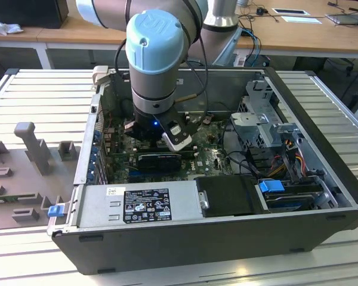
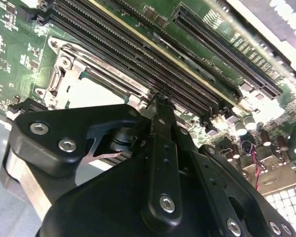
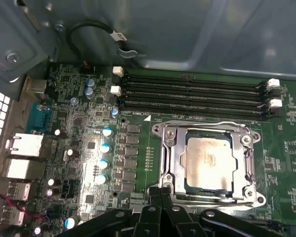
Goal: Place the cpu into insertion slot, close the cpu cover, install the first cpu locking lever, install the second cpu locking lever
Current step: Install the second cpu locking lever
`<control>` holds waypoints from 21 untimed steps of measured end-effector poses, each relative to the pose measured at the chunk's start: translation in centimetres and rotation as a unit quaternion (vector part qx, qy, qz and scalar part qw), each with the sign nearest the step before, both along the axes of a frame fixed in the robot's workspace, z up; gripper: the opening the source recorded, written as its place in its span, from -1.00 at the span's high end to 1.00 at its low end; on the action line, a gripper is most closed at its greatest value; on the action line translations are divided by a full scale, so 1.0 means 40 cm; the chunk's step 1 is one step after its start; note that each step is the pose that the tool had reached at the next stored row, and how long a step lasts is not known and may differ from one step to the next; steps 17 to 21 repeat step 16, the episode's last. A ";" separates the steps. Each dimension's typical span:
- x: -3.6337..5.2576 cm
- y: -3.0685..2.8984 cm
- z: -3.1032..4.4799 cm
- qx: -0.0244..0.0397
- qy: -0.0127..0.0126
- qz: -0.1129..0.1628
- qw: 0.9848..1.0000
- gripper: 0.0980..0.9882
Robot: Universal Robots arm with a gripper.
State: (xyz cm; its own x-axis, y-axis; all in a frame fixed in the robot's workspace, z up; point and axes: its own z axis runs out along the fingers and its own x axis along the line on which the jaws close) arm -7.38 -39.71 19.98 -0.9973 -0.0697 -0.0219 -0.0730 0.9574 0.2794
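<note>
One edge of the cpu cover (image 3: 205, 163) hides behind the fingers (image 3: 160, 195), pressed together.

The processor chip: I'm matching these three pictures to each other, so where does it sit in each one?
Exterior view: the arm's wrist hangs over that part of the board and hides it.
First wrist view: the chip lies inside the silvery socket frame.
Second wrist view: the chip is the pale patch inside that frame.
Shared landmark: the long black memory slots, running alongside the socket in both wrist views.
</note>
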 end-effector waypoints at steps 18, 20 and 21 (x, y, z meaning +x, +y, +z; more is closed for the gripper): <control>-0.003 0.001 0.040 0.013 0.000 0.000 1.000 0.98; -0.003 0.001 0.040 0.013 0.000 0.000 1.000 0.98; -0.003 0.001 0.040 0.013 0.000 0.000 1.000 0.98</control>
